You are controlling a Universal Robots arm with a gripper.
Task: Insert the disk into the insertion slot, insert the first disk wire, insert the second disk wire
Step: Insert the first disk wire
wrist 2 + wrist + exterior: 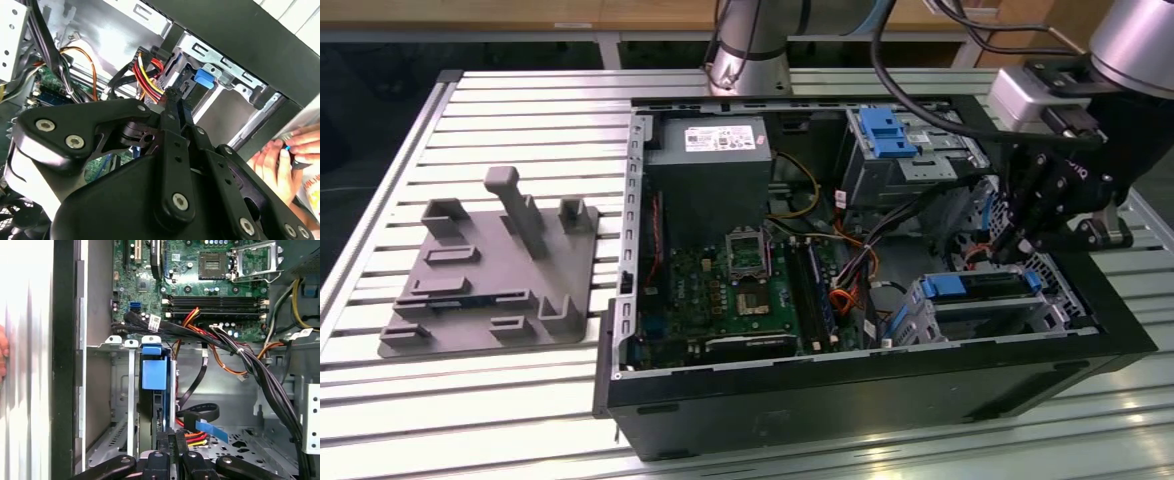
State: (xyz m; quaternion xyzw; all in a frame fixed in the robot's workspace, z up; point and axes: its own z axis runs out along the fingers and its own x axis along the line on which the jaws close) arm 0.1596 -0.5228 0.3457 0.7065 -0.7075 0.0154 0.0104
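As second wrist view shows, hand (276, 165), prob. outside

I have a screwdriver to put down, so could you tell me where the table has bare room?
Bare slats lie between the grey fixture plate and the table's far edge, and before the computer case. Inside, cables crowd the gripper.

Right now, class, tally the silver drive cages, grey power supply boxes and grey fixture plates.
Silver perforated drive cages: 2, insertion slot and taller blue-latched cage
Grey metal power supply box: 1
Grey fixture plate with posts: 1
Total: 4
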